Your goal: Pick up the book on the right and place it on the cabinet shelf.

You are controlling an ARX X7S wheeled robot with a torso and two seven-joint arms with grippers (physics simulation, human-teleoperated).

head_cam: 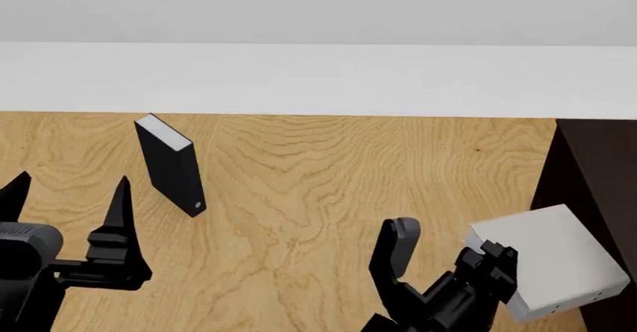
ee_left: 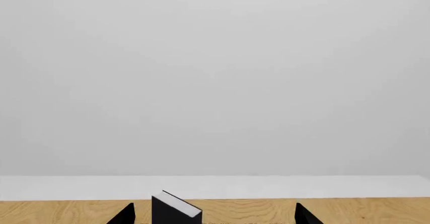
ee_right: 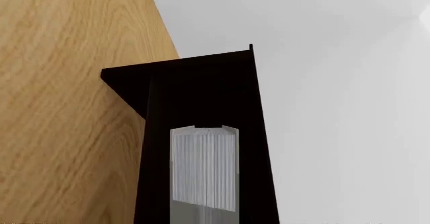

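While the right gripper [head_cam: 448,272] clamps the grey book [head_cam: 550,266] just beside the dark cabinet [head_cam: 597,198], the left gripper [head_cam: 70,198] hangs wide open near a black book [head_cam: 171,164] standing on the wooden table [head_cam: 329,183].

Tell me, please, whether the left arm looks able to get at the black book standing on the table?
Probably yes: the left end effector is open, the black book stands just beyond it, and bare table lies between.
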